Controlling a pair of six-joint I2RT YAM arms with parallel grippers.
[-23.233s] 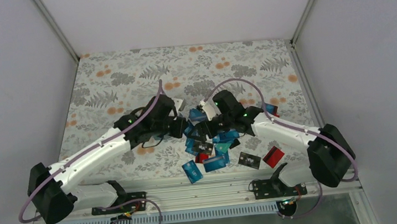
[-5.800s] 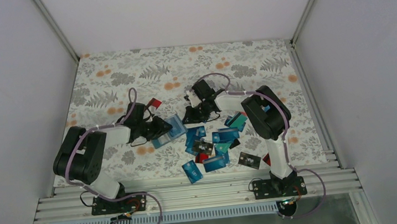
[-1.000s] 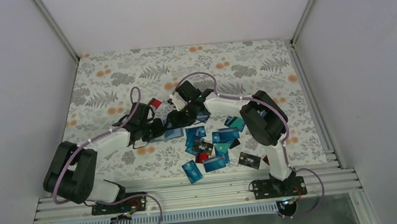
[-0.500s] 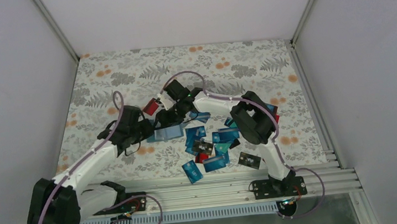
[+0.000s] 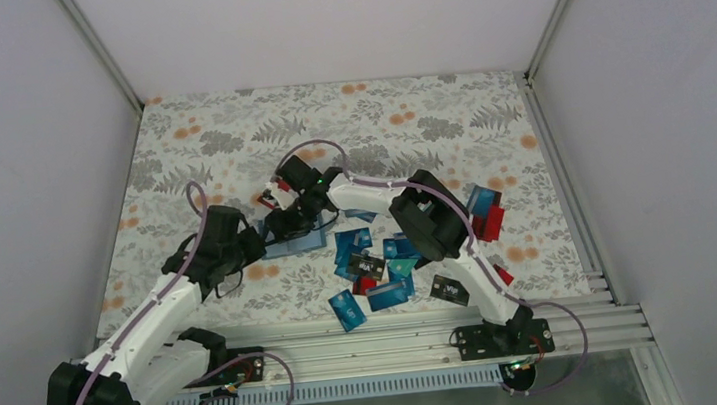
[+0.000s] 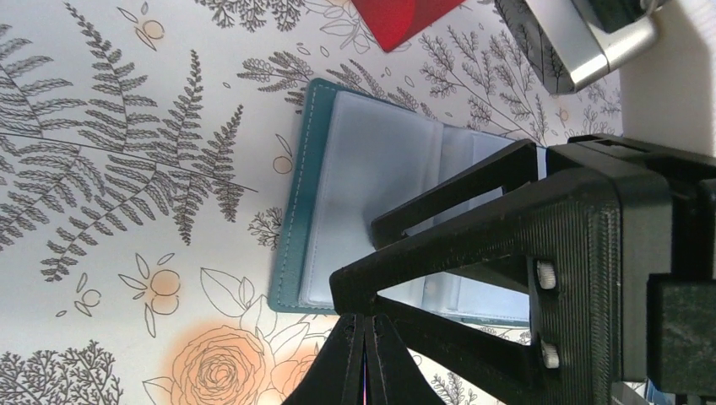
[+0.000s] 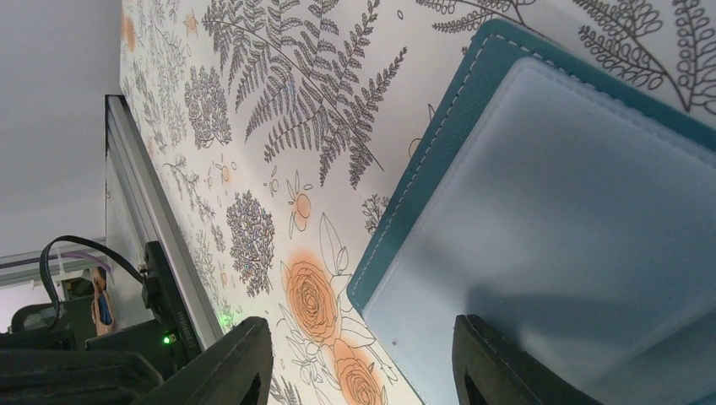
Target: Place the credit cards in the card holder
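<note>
Best to press the open card holder [image 7: 549,211], flat on the table [image 5: 227,136] just left of the credit cards [image 5: 373,261], with the half-wide, empty right tool [image 7: 359,329], then bring the shut left tool [image 6: 365,337], card inside impossible to tell, low toward a pocket mouth.

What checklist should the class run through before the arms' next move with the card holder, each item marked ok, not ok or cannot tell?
1. Card holder lies open, pale pockets facing up: ok.
2. Right gripper open over the holder: ok.
3. Left gripper shut: ok.
4. A card pinched in the left gripper: cannot tell.
5. Credit cards all stowed: not ok, a pile lies loose on the table.
</note>
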